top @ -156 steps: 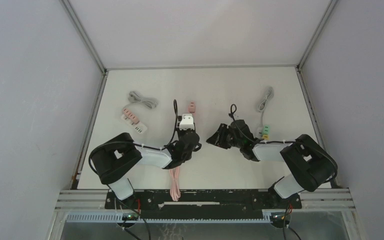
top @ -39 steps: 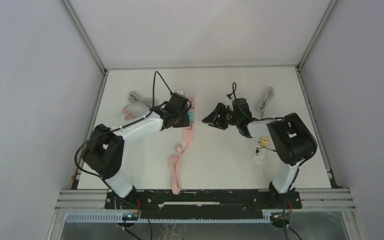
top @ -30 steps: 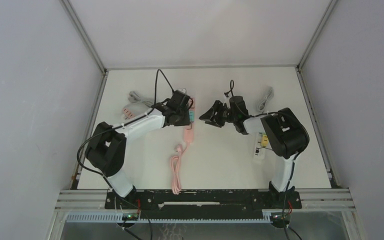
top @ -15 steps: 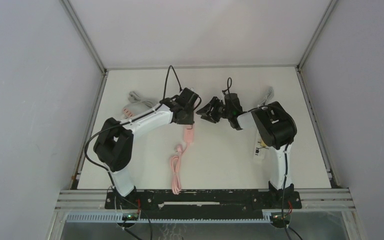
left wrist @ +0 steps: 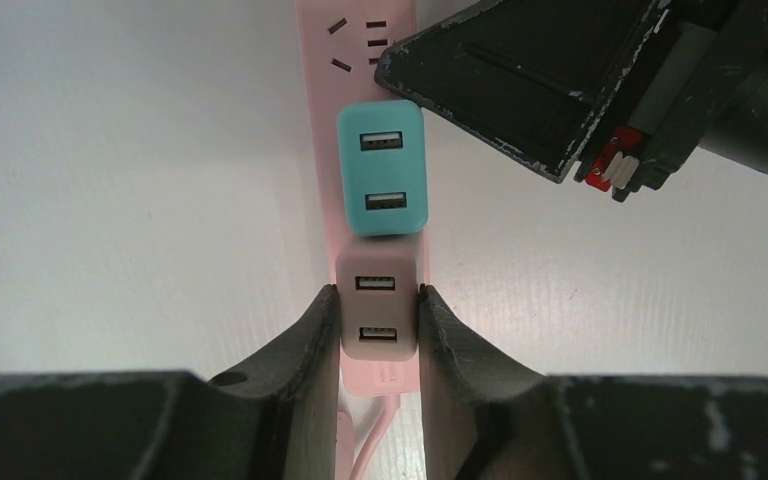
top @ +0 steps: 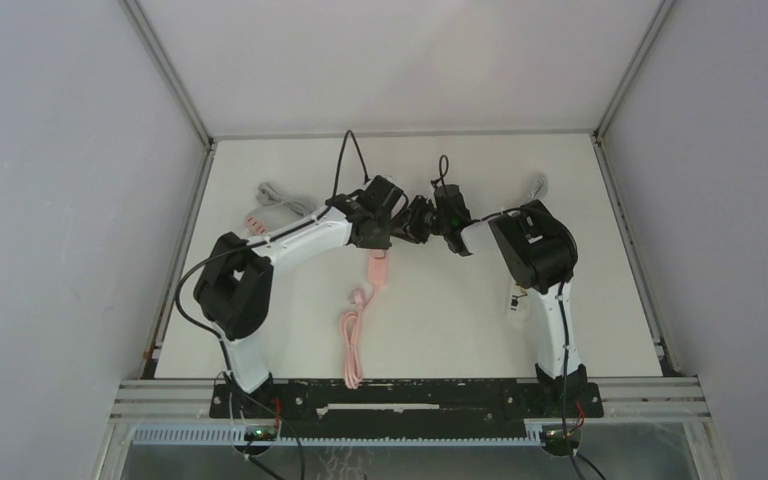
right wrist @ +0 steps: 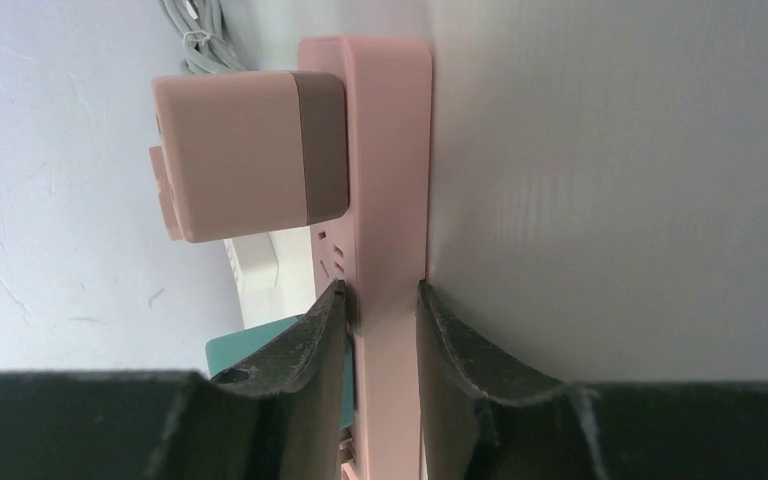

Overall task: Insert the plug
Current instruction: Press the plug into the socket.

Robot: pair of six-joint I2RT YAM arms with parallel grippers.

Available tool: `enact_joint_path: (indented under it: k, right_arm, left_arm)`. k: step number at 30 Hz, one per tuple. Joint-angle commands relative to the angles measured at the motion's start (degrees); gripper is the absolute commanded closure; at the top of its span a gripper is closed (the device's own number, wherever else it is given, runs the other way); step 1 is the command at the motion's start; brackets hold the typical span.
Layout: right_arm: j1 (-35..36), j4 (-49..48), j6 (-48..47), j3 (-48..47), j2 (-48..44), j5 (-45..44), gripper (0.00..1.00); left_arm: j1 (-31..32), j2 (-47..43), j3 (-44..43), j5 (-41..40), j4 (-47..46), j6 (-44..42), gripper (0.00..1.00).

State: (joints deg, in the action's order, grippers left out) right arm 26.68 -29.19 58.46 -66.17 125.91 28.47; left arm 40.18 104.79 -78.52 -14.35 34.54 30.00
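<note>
A pink power strip (left wrist: pixel 318 120) runs up the middle of the left wrist view. A teal USB plug (left wrist: pixel 381 170) sits in it. Just below, a taupe USB plug (left wrist: pixel 379 312) stands on the strip, and my left gripper (left wrist: pixel 380 295) is shut on its two sides. My right gripper (right wrist: pixel 382 290) is clamped on the strip's edges (right wrist: pixel 390 180), with a pink plug (right wrist: pixel 245 155) seated further along. In the top view both grippers (top: pixel 385 215) (top: pixel 418 218) meet at the table's centre back, hiding the plugs.
The strip's pink cable (top: pixel 354 335) trails toward the near edge. A grey cable (top: pixel 278 196) with another strip lies at the back left. A white strip (top: pixel 516 298) and a grey cable (top: pixel 538 186) lie on the right, beside the right arm.
My right gripper has moved left up to the pink strip and closed on it. My left gripper has shifted slightly right, its hold on the plug unchanged.
</note>
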Motion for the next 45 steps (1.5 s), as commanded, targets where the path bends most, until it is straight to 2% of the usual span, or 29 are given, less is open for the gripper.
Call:
enact_joint_path:
  k: [1, 10, 19, 30, 35, 41, 43, 45]
  right_arm:
    - [1.83, 4.05, -3.22, -0.91, 0.94, -0.71, 0.66]
    - [2.54, 6.6, -5.02, -0.91, -0.21, -1.86, 0.69]
    - [1.7, 1.67, -3.37, 2.25, -1.63, -0.79, 0.68]
    - [-1.89, -1.68, -5.33, 9.22, -11.29, 0.73, 0.63]
    - [-2.47, -1.43, -6.74, 11.53, -15.24, 1.85, 0.61]
    - [-2.75, -2.62, -6.67, 13.35, -17.7, 3.28, 0.61]
    - [-2.96, -2.41, -7.28, 14.24, -19.29, 3.23, 0.6]
    - [-3.11, -0.82, -8.94, 14.88, -21.77, 2.6, 0.58]
  left_arm:
    - [1.05, 6.04, 0.33, 0.79, 2.95, -1.88, 0.96]
    - [3.79, 10.8, -3.04, -3.32, 6.67, -2.57, 0.98]
    - [2.8, 11.88, 3.18, -0.9, 3.07, -0.74, 0.99]
    - [3.32, 13.79, 9.59, -0.84, 0.41, 0.77, 1.0]
    - [1.28, 10.51, 16.02, 0.5, -3.69, 1.99, 1.0]
    - [1.12, 11.81, 13.97, 0.72, -2.45, 1.7, 1.0]
    - [1.12, 10.41, 14.21, 0.06, -2.55, 1.9, 0.97]
    - [1.12, 8.53, 14.46, -0.68, -2.48, 2.04, 0.89]
